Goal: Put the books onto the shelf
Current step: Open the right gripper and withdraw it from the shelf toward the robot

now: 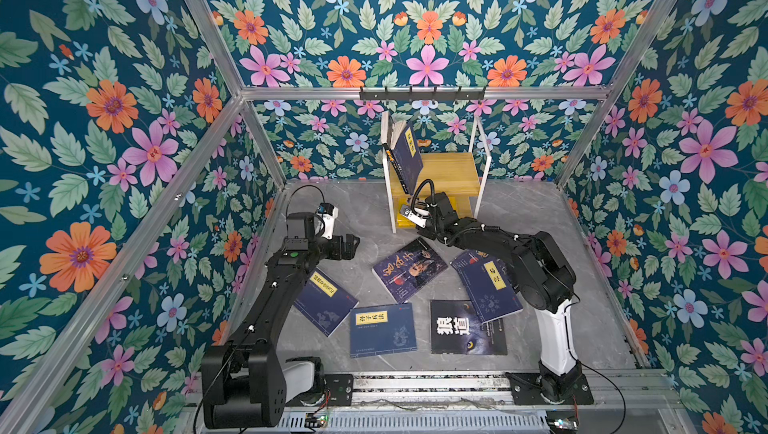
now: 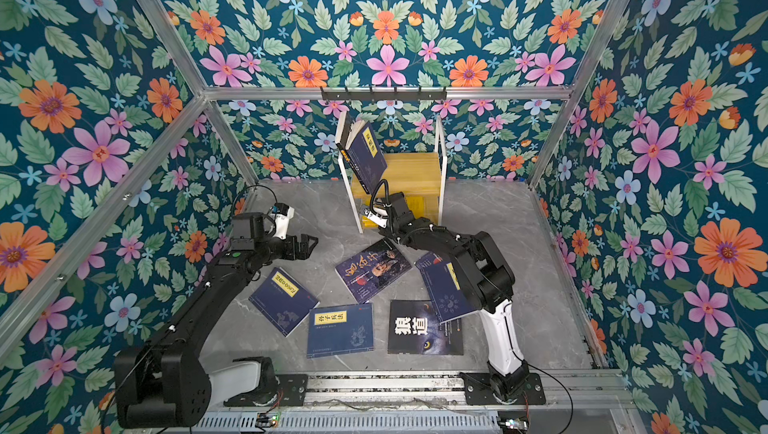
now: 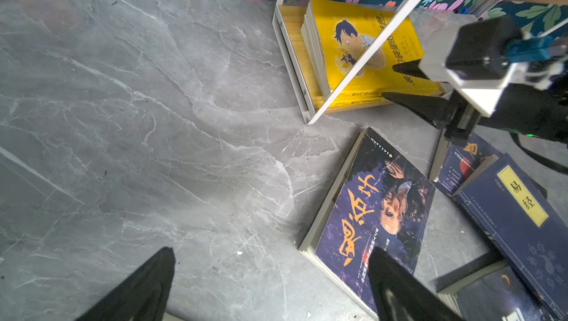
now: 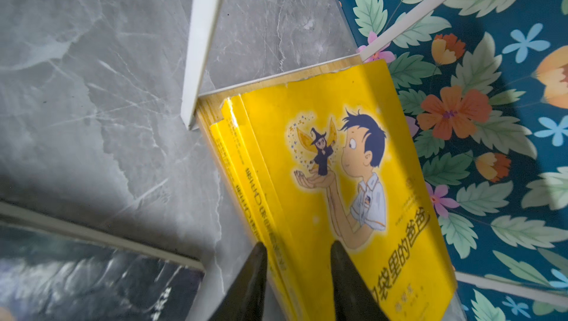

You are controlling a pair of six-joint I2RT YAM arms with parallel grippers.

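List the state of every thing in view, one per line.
Two-tier white-framed wooden shelf: upright, books on both boards.
Navy yellow-labelled book on upper board: standing, tilted.
Yellow cartoon-boy paperbacks: stacked flat on lower board.
Dark portrait-cover book: flat on grey table, face up.
Black wolf-eye book: flat, face up.
Three navy labelled books on table: flat.
Left tool: open, empty.
Right tool: jaws astride yellow stack's edge; grip unclear.

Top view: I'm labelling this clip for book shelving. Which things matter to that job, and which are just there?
Job: shelf, yellow books on its lower board, navy book leaning on top, loose books on the table.
Just there: black hook rail, floral walls.
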